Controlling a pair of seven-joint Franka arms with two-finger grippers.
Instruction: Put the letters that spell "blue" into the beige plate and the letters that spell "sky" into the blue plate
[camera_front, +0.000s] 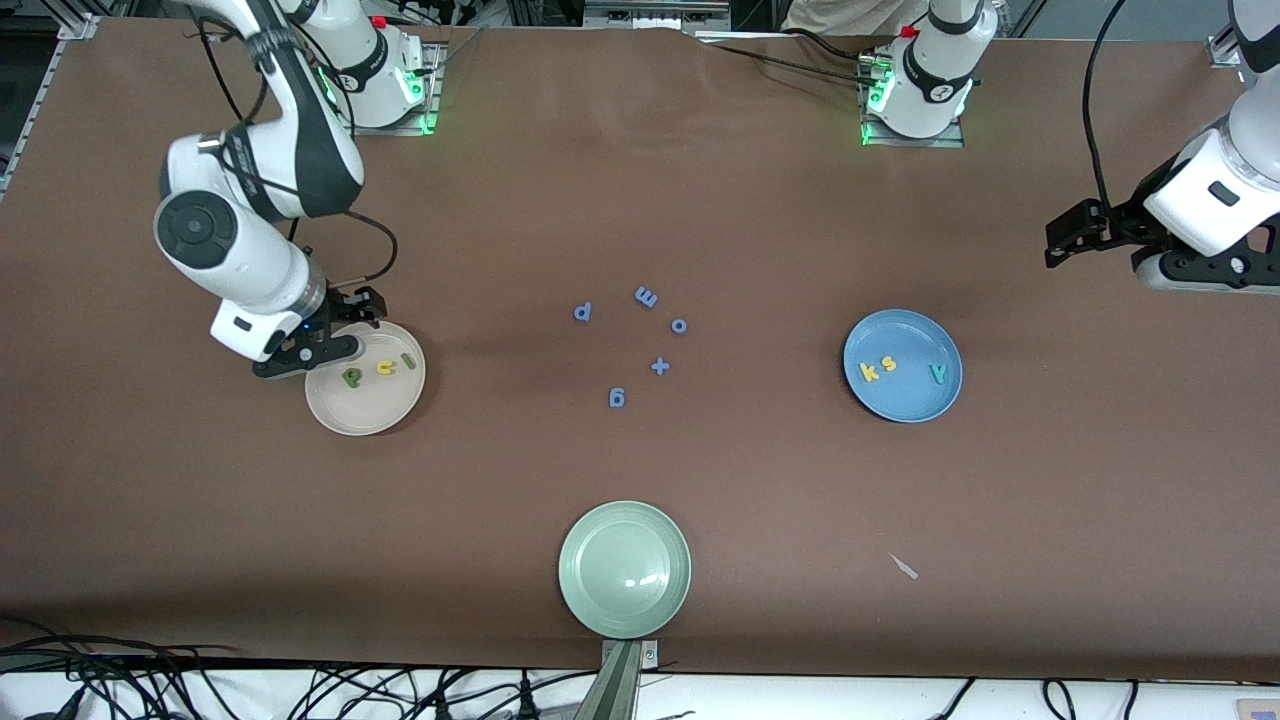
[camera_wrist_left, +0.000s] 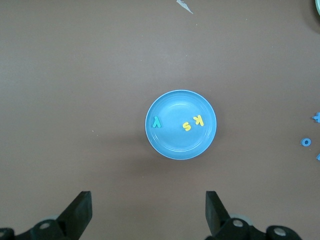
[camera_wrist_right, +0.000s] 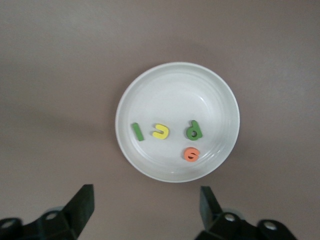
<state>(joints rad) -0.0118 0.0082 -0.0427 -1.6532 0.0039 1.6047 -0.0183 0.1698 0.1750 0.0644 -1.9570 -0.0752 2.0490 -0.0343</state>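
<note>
Letters: all seven look placed. Right gripper (camera_wrist_right: 145, 210) hangs spread wide and empty over the beige plate (camera_wrist_right: 150, 80), at the plate's edge nearest the right arm's base. In that plate: four letters, b (camera_wrist_right: 194, 130), u (camera_wrist_right: 160, 131), l (camera_wrist_right: 138, 131) in a row, e (camera_wrist_right: 191, 154) just beside b, toward the rim. Left gripper (camera_wrist_left: 148, 212) also gapes empty, parked high off the table's end on the left arm's side; that arm waits. Blue plate (camera_wrist_left: 172, 150) holds three: k (camera_wrist_left: 198, 120) and s (camera_wrist_left: 186, 126) touching or nearly so, y (camera_wrist_left: 157, 121) apart from them.

Handling, my read: foam, featherweight, soft, not fragile, low profile. Pinch across a stroke, fingertips down to the plate floor; the raised rim could block the approach for e.

Other counts: five blue letters (camera_front: 659, 366) mid-table, one green plate (camera_front: 600, 610) at the table's front edge, one small scrap (camera_front: 904, 567) near it.
</note>
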